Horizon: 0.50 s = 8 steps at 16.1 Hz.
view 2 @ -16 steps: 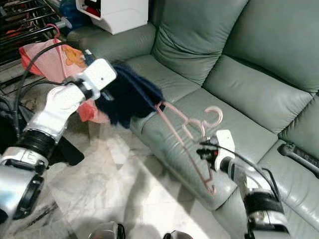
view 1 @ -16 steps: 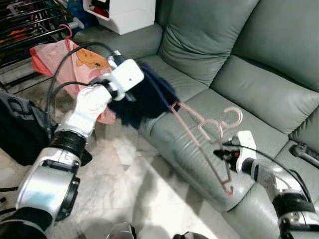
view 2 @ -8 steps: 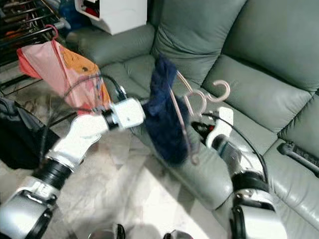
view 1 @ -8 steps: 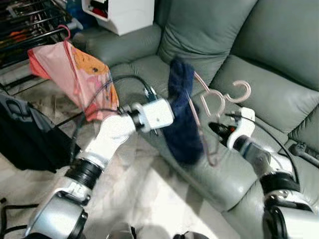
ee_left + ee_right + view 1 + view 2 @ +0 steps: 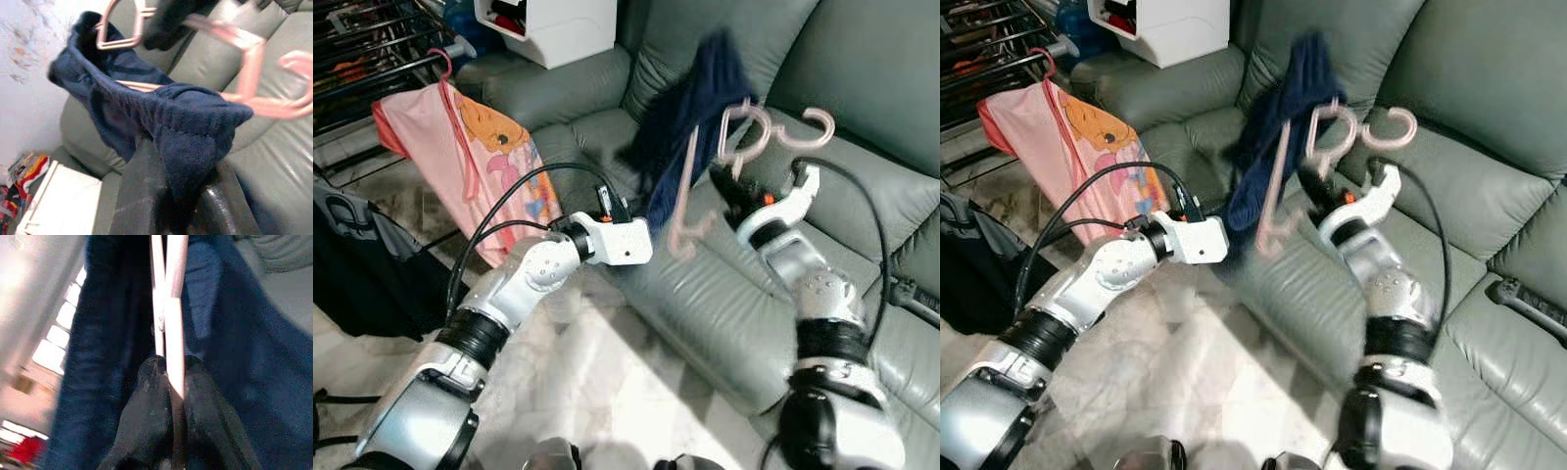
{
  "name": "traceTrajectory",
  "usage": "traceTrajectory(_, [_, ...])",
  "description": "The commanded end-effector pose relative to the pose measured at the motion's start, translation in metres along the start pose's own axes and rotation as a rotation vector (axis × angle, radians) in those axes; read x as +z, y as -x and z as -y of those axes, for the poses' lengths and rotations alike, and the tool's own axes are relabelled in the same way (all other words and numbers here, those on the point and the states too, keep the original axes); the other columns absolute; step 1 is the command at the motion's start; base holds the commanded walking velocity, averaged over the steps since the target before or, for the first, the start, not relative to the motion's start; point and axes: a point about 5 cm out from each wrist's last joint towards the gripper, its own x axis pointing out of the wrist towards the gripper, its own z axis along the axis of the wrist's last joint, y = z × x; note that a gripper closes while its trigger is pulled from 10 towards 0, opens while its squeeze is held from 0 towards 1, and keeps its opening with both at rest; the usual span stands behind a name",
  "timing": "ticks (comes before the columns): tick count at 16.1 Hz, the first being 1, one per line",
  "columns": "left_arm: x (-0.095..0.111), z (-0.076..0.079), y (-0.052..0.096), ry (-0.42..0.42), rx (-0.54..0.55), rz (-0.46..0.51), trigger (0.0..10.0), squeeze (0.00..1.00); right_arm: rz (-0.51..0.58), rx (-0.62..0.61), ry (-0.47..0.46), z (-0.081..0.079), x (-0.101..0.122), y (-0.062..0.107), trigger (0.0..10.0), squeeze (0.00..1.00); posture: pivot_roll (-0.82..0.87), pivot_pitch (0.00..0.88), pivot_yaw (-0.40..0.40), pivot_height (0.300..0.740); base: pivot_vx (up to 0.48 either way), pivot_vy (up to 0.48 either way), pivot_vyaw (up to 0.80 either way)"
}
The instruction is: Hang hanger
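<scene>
Left eye view: right hand (image 5: 736, 201) pinches pink hanger (image 5: 744, 132); left hand (image 5: 171, 196) grips navy garment (image 5: 690, 108) over sofa (image 5: 862, 88).

Pale pink hanger (image 5: 744, 137) w/ navy blue garment (image 5: 690, 108), grey-green leather sofa (image 5: 862, 88), pink cartoon-print cloth (image 5: 484, 162) w/ orange figure, white box (image 5: 558, 24), black gripper fingers (image 5: 146, 431)

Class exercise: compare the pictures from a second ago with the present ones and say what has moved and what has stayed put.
The right hand has lifted the pink hanger from the seat edge up toward the sofa backrest. The left hand, still clamped on the navy garment, has swung in under it. The pink shirt on its rack has stayed hanging.
</scene>
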Motion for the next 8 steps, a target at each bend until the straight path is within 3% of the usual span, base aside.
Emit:
traceTrajectory(1, [0.000, 0.017, -0.001, -0.002, -0.064, 0.006, 10.0, 0.00, 0.115, 0.077, 0.004, -0.024, 0.024, -0.006, 10.0, 0.00, -0.02, 0.043, 0.014, 0.740, 0.000, 0.000, 0.00])
traceTrajectory(2, [-0.004, 0.027, 0.001, 0.047, -0.090, -0.019, 10.0, 0.00, 0.116, 0.103, 0.025, -0.033, 0.026, -0.008, 10.0, 0.00, -0.02, 0.043, 0.016, 0.740, 0.000, 0.000, 0.00])
traceTrajectory(3, [-0.007, 0.039, 0.004, 0.105, -0.120, -0.045, 10.0, 0.00, 0.101, 0.112, 0.117, -0.039, 0.027, -0.009, 10.0, 0.00, -0.02, 0.044, 0.017, 0.740, 0.000, 0.000, 0.00])
traceTrajectory(4, [-0.007, 0.049, 0.007, 0.140, -0.160, -0.056, 10.0, 0.00, 0.098, 0.094, 0.284, -0.041, 0.030, -0.008, 10.0, 0.00, -0.02, 0.045, 0.014, 0.740, 0.000, 0.000, 0.00])
traceTrajectory(5, [-0.007, 0.054, 0.009, 0.148, -0.173, -0.062, 10.0, 0.00, 0.106, 0.074, 0.363, -0.040, 0.032, -0.008, 10.0, 0.00, -0.02, 0.045, 0.014, 0.740, 0.000, 0.000, 0.00])
traceTrajectory(7, [-0.010, 0.068, 0.013, 0.204, -0.200, -0.092, 10.0, 0.00, 0.099, 0.042, 0.843, -0.042, 0.036, -0.008, 10.0, 0.00, -0.02, 0.047, 0.013, 0.740, 0.000, 0.000, 0.00])
traceTrajectory(8, [-0.011, 0.075, 0.015, 0.238, -0.220, -0.108, 10.0, 0.00, 0.114, 0.051, 0.888, -0.045, 0.038, -0.008, 10.0, 0.00, -0.02, 0.047, 0.012, 0.740, 0.000, 0.000, 0.00])
